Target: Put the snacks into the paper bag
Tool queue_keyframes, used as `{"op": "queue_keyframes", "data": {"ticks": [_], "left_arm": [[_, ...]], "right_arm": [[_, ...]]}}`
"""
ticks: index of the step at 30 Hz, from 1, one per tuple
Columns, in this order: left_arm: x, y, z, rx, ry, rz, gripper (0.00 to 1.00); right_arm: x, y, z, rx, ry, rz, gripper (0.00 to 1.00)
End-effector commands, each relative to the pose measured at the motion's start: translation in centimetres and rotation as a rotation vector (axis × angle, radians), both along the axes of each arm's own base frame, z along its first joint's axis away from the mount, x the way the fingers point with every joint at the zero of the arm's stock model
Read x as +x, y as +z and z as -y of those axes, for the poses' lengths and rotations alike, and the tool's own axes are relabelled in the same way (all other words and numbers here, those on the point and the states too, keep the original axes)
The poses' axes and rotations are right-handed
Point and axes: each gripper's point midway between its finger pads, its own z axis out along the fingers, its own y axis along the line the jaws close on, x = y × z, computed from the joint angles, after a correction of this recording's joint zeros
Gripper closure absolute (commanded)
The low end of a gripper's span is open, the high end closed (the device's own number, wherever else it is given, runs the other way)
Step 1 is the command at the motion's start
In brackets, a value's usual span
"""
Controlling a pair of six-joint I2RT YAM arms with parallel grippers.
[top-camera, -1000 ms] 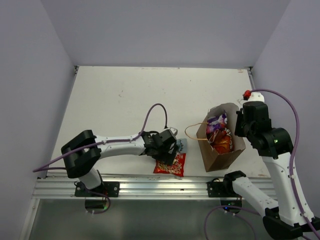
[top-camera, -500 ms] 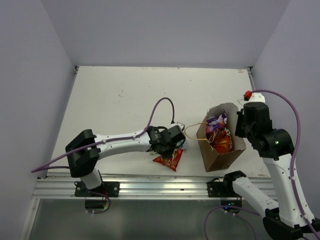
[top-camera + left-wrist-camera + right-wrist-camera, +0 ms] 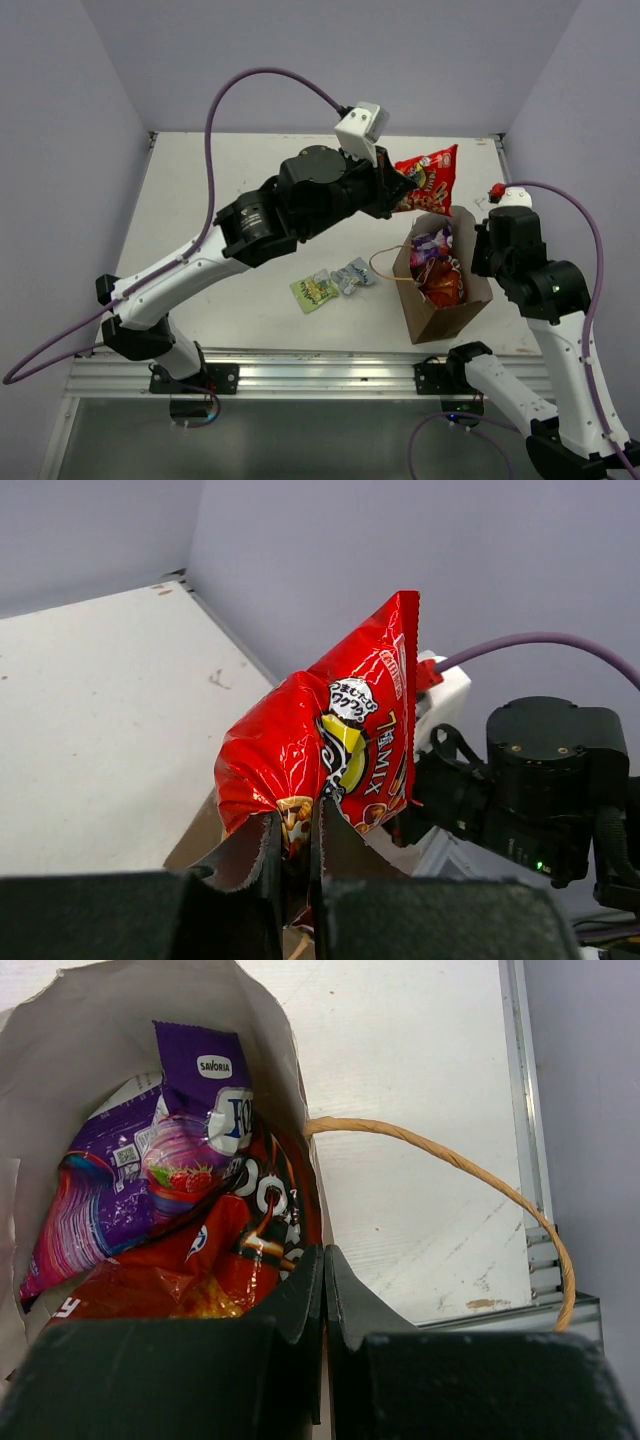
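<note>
My left gripper [image 3: 398, 196] [image 3: 297, 845] is shut on the lower edge of a red-orange printed snack packet [image 3: 430, 177] [image 3: 335, 735], which hangs in the air just above the paper bag's mouth. The brown paper bag [image 3: 436, 314] [image 3: 60, 1070] stands open at the right. Inside it lie a purple packet [image 3: 432, 244] [image 3: 195, 1120] and the red Doritos bag [image 3: 445, 285] [image 3: 235, 1250]. My right gripper [image 3: 480, 250] [image 3: 323, 1285] is shut on the bag's right rim. A green packet [image 3: 314, 291] and a pale blue-white packet [image 3: 352, 275] lie on the table left of the bag.
The bag's tan loop handle [image 3: 383, 264] [image 3: 450, 1160] sticks out toward the two loose packets. The metal rail [image 3: 300, 370] runs along the table's near edge. Purple walls close in the table at the back and sides.
My left gripper shut on the red-orange packet at the table's front edge and carried it up and to the right, over the bag. The green and pale packets now show. The right arm stayed still.
</note>
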Motion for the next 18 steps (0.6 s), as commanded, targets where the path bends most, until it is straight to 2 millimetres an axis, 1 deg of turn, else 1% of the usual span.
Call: {"op": "queue_keyframes", "data": {"ticks": [1, 2, 3, 4, 5, 6, 7, 8, 9, 10, 11, 12, 13, 14, 15, 16, 17, 18], "left_arm": [[-0.9, -3.8, 5.7, 0.029, -0.160, -0.002, 1.00], [-1.0, -5.3, 6.9, 0.046, -0.182, -0.012, 1.00], [-2.0, -5.9, 8.0, 0.041, -0.230, -0.016, 1.00], [-2.2, -6.1, 8.9, 0.018, -0.249, -0.007, 1.00], [-2.8, -7.0, 10.1, 0.022, -0.282, -0.009, 1.00], [-3.4, -7.4, 11.0, 0.021, -0.302, -0.004, 1.00], [-3.6, -7.0, 11.6, 0.020, -0.312, 0.005, 1.00], [-3.5, -9.1, 12.9, 0.063, -0.323, -0.017, 1.00], [-3.8, -8.0, 13.5, 0.053, -0.335, -0.011, 1.00], [-4.0, -9.6, 13.8, 0.110, -0.346, -0.034, 1.00], [-3.9, -12.1, 14.9, 0.159, -0.356, -0.064, 1.00], [-4.3, -12.2, 15.3, 0.167, -0.373, -0.073, 1.00], [-4.4, -14.1, 15.2, 0.225, -0.375, -0.106, 1.00], [-4.4, -16.5, 15.7, 0.279, -0.374, -0.136, 1.00], [-4.6, -17.4, 15.2, 0.327, -0.369, -0.164, 1.00], [-4.4, -19.5, 15.3, 0.377, -0.363, -0.188, 1.00], [-4.4, -20.3, 15.1, 0.408, -0.352, -0.200, 1.00], [-4.2, -20.6, 14.7, 0.429, -0.343, -0.207, 1.00]], "right_arm": [[-0.1, 1.5, -0.3, 0.012, 0.024, 0.044, 1.00], [-0.1, 1.5, -0.2, 0.011, 0.021, 0.043, 1.00], [-0.2, 1.6, -0.2, 0.011, 0.019, 0.043, 1.00], [-0.2, 1.7, -0.2, 0.011, 0.019, 0.049, 1.00], [-0.3, 1.6, -0.2, 0.011, 0.020, 0.045, 1.00], [-0.3, 1.7, -0.1, 0.011, 0.018, 0.048, 1.00], [-0.3, 1.8, -0.1, 0.010, 0.018, 0.048, 1.00], [-0.3, 1.8, 0.0, 0.008, 0.016, 0.047, 1.00], [-0.4, 1.8, 0.1, 0.006, 0.012, 0.048, 1.00], [-0.4, 1.9, 0.1, 0.004, 0.010, 0.050, 1.00], [-0.5, 1.9, 0.1, 0.004, 0.010, 0.050, 1.00], [-0.5, 1.9, 0.1, 0.004, 0.010, 0.050, 1.00], [-0.4, 2.0, 0.1, 0.004, 0.009, 0.053, 1.00], [-0.4, 2.0, 0.2, 0.002, 0.008, 0.052, 1.00], [-0.4, 1.9, 0.2, 0.001, 0.008, 0.047, 1.00], [-0.4, 1.9, 0.2, 0.001, 0.007, 0.049, 1.00], [-0.3, 2.0, 0.2, 0.000, 0.005, 0.051, 1.00], [-0.3, 1.9, 0.2, 0.001, 0.007, 0.051, 1.00]]}}
